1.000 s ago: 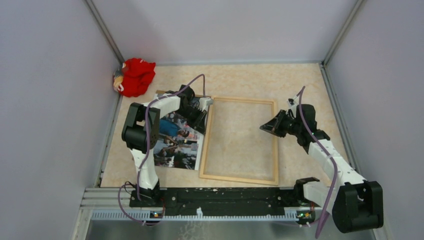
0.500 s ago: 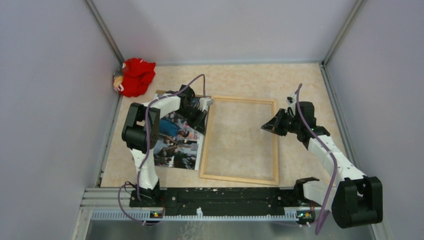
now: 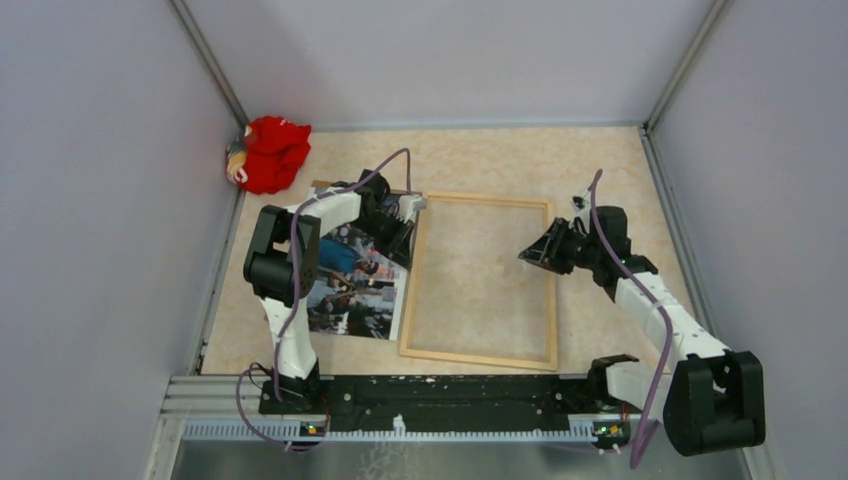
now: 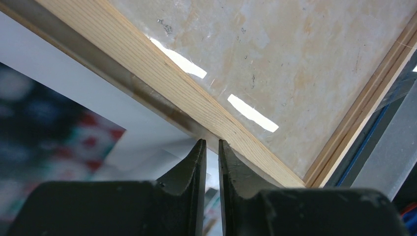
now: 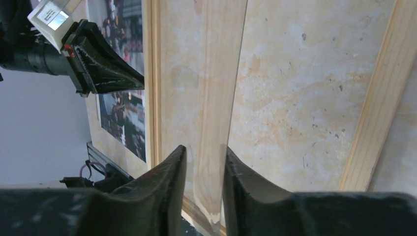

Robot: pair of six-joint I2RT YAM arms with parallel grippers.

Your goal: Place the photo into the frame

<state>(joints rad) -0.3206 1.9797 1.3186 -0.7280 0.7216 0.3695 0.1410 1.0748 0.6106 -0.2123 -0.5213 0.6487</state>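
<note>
The photo lies print-up on the table, left of the frame, a thin light-wood rectangle with a clear pane. My left gripper is at the photo's right edge beside the frame's left rail. Its jaws are nearly closed on the photo's white border, which looks slightly lifted there. My right gripper hovers just inside the frame's right rail. Its jaws stand slightly apart, with a translucent wood-toned band between them. Whether that band is gripped is unclear.
A red cloth toy lies in the back left corner. Grey walls enclose the table on three sides. A brown board edge shows behind the photo's far edge. The metal base rail runs along the near edge.
My right arm has shifted slightly, with its gripper edging a little left over the frame's right rail. The left arm, photo and frame have not moved.
</note>
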